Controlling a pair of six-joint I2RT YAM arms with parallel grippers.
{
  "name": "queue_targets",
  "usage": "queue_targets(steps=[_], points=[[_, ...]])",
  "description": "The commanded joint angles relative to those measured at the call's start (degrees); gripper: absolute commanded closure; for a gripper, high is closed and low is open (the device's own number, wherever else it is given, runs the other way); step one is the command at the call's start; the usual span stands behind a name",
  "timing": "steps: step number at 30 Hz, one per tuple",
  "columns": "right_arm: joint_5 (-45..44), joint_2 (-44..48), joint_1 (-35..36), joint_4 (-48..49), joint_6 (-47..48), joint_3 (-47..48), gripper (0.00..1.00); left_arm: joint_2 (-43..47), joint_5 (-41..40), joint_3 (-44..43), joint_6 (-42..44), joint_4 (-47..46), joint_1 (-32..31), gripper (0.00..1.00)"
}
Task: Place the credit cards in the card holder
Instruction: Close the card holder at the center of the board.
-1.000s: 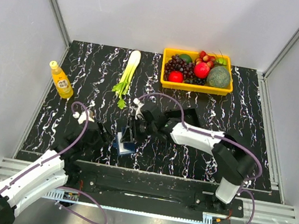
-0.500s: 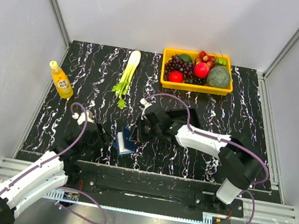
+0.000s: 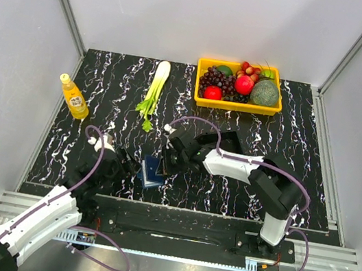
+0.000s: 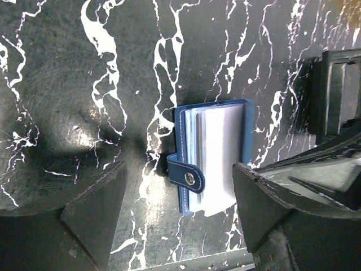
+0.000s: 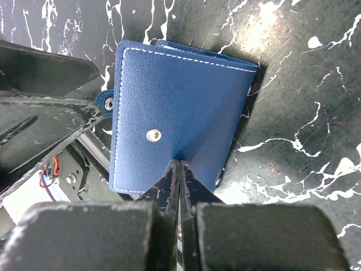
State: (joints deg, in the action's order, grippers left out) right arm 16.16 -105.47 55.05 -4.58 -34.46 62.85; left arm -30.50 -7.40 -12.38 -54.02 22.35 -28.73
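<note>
Nearest to the camera stand two arms, each with one gripper. The left gripper (image 4: 179, 189) is spread wide. Its two dark fingers (image 4: 93, 209) stand one on each side of the card holder (image 4: 211, 158) and do not touch it. The right gripper (image 5: 179, 166) has its two fingers (image 5: 163, 186) pressed flat together, and I see nothing between them. Their tips rest on the outer cover of the card holder (image 5: 180, 96), near its edge.

There is one card holder (image 3: 153, 170). It lies on the black table (image 3: 106, 81) with white veins, in the near middle part, between the left gripper (image 3: 125, 166) and the right gripper (image 3: 169, 158). It is a small dark blue wallet with white stitching along the border. In the right wrist view its cover faces the camera and carries one round metal snap. In the left wrist view it is partly open: pale, almost white sleeves show between the blue covers, and one short blue strap with a metal snap sticks out on the side. I cannot tell if cards sit inside the sleeves.

Just behind the right arm lies one black tray (image 3: 230, 141), partly hidden by the arm. Farther, at the left side, stands one upright yellow bottle (image 3: 74, 97). Behind the middle lies one long green and white vegetable stalk (image 3: 156, 86). At the far edge, to the right, sits one yellow basket (image 3: 238, 107) with fruit: a bunch of dark grapes, two red round fruits, one grey-green round one, and some small ones that I cannot count.
</note>
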Motion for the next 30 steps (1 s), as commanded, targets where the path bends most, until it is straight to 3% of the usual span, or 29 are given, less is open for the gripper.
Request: queue_targets(steps=[1,12,17,24,30], points=[[0.71,-1.75,1.11,-0.87,1.23,3.07,1.00,1.58,1.25,-0.01,0.06,-2.84,0.34,0.20],[-0.69,-5.53,2.08,-2.01,0.97,4.30,1.00,0.10,3.70,-0.97,1.81,-3.45,0.34,0.28],[-0.78,-6.33,2.08,-2.45,0.97,4.74,1.00,-3.77,4.93,-1.42,3.04,-4.85,0.34,0.37],[-0.78,-7.12,2.08,-2.63,1.15,4.48,1.00,-8.08,6.34,-3.35,3.92,-8.63,0.43,0.59],[-1.13,-6.77,2.08,-2.54,1.15,4.21,1.00,-8.26,6.52,-4.23,3.92,-8.55,0.34,0.67]])
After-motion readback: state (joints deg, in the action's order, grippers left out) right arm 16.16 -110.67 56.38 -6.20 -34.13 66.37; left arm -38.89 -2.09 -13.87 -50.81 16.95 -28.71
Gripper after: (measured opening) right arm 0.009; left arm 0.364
